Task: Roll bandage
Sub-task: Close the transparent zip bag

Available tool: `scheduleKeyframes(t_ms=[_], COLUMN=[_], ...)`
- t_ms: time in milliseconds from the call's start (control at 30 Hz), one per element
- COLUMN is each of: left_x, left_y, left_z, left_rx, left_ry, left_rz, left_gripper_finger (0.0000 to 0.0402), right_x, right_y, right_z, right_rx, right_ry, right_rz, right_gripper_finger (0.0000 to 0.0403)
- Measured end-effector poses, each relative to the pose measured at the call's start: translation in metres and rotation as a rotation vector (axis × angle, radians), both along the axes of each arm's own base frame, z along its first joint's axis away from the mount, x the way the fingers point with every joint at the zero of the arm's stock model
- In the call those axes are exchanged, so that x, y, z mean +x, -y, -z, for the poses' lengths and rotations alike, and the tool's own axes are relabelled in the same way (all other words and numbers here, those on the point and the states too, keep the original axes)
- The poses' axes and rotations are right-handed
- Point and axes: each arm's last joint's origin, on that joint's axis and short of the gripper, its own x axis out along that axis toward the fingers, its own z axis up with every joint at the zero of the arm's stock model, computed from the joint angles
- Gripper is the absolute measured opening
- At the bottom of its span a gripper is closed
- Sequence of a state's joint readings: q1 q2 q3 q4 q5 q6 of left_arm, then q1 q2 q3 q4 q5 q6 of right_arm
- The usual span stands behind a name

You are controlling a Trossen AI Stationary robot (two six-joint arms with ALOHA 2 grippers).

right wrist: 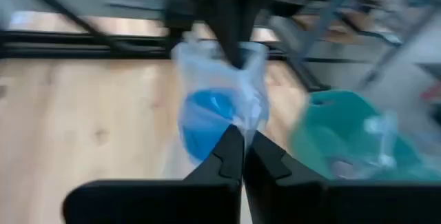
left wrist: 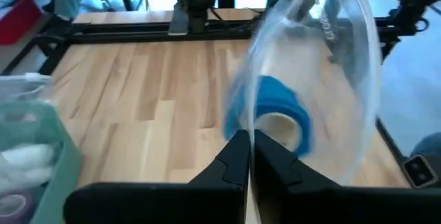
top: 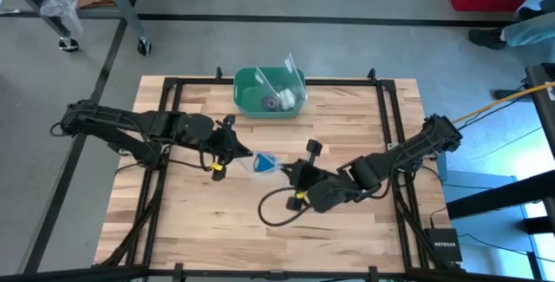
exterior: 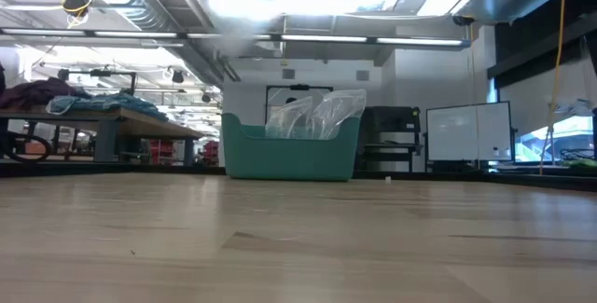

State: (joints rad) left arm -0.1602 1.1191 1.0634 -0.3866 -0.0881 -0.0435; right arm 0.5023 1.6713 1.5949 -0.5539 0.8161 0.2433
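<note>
The bandage is a compact bright blue roll [left wrist: 279,114] inside a clear plastic bag [left wrist: 331,65], at the table's middle in the high view [top: 264,160]. My left gripper [top: 249,154] is shut on the bag's left side. My right gripper [top: 280,168] is shut on its right side. The roll also shows in the right wrist view [right wrist: 205,122]. Neither gripper nor the bag shows in the low view. My left gripper pinches the clear bag's film at its edge [left wrist: 252,129] between its two shut fingers, right beside the blue roll, coming level from the table's left. The bag stands up beyond the fingers with the roll inside it. My right gripper pinches the bag's film [right wrist: 242,119] between its two shut fingers, coming from the table's right, opposite my left gripper's fingers [right wrist: 233,38]. The bag hangs between the two grippers with the roll inside; whether it touches the table I cannot tell.
A green plastic bin [top: 270,91] with clear bags and small rolls stands at the table's far middle; it also shows in the low view [exterior: 289,149]. A black frame [top: 381,87] runs around the wooden tabletop. A loose black cable [top: 273,208] lies near my right arm.
</note>
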Motion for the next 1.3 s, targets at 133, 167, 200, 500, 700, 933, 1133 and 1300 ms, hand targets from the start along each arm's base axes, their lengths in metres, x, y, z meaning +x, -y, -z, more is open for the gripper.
scheduleKeyframes(t_ms=[133,167,200,500,700,933,1133,1300], left_x=[0.000,0.000,-0.001,-0.004,-0.005,-0.024,-0.021,-0.016], left_y=[-0.001,-0.001,-0.001,-0.002,-0.006,-0.011,-0.002,0.016], left_z=[0.000,0.000,0.000,0.008,0.015,0.030,0.060,0.123], left_rx=[0.027,0.033,0.043,0.095,0.110,0.108,0.014,-0.120], left_ry=[0.003,0.002,0.002,-0.070,-0.142,-0.371,-0.376,-0.310], left_rz=[0.009,0.013,0.018,0.041,0.034,0.014,-0.022,-0.031], left_gripper_finger=[0.0005,0.0005,0.0005,0.0005,0.0045,0.0125,0.0136,0.0130], right_x=[0.002,0.001,0.001,0.004,0.004,-0.010,-0.012,-0.011], right_y=[0.005,0.007,0.009,0.019,0.024,0.030,0.031,0.031], right_z=[0.004,0.009,0.015,0.056,0.094,0.152,0.159,0.157], right_rx=[0.085,0.108,0.114,0.179,0.239,0.355,0.396,0.387], right_ry=[-0.040,-0.070,-0.092,-0.129,-0.133,-0.072,-0.033,-0.028], right_rz=[-0.053,-0.054,-0.030,0.033,0.017,0.067,0.080,0.081], right_gripper_finger=[0.0005,0.0004,0.0004,0.0004,0.0003,0.0002,0.0002,0.0003])
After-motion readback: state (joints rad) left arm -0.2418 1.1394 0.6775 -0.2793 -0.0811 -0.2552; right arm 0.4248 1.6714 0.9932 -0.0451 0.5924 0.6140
